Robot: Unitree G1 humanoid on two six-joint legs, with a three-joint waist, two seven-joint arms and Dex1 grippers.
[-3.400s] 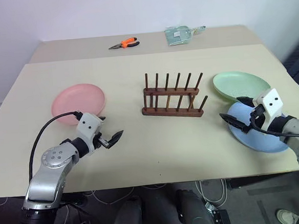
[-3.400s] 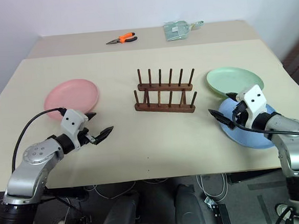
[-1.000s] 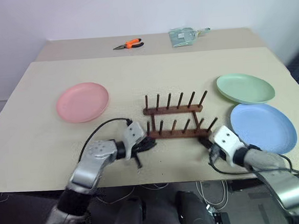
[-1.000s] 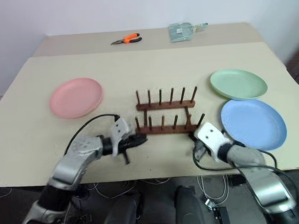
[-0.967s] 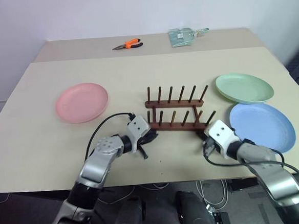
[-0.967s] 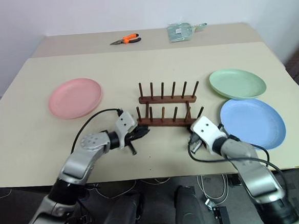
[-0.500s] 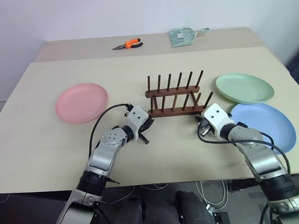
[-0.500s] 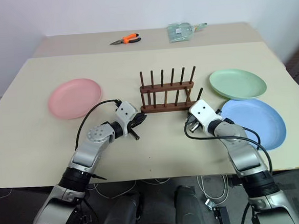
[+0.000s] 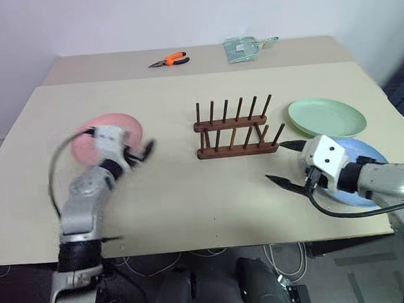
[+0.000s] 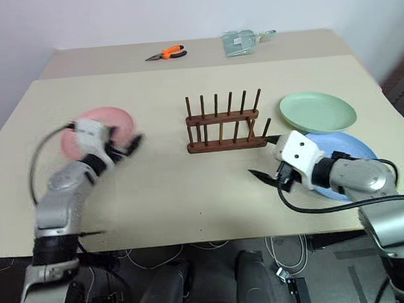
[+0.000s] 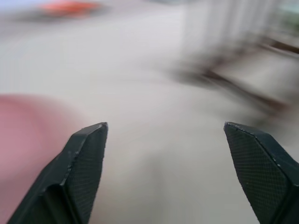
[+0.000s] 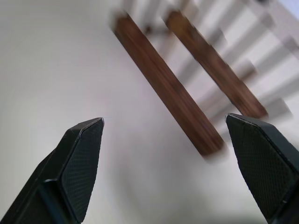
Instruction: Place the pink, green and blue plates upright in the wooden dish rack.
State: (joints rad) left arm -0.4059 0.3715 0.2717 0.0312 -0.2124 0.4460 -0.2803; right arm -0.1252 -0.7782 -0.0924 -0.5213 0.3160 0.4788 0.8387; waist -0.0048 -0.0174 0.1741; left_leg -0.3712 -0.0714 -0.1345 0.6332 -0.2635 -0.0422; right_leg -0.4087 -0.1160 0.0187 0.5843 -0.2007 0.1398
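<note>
Rack [image 9: 232,129] empty mid-table, no readable writing anywhere; left gripper [image 11: 163,172] spread wide beside pink plate [image 9: 104,139]; right gripper [image 12: 166,168] spread, holding nothing.

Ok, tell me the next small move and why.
Probably lower the left gripper onto the near rim of the pink plate: its jaws are open, it hovers at that plate's edge, the wooden dish rack stands empty, and all three plates lie flat.

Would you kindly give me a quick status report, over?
Left gripper and right gripper open, empty. Wooden dish rack holds nothing; round pink plate, green plate, blue plate lie flat. Nothing blocking.
</note>
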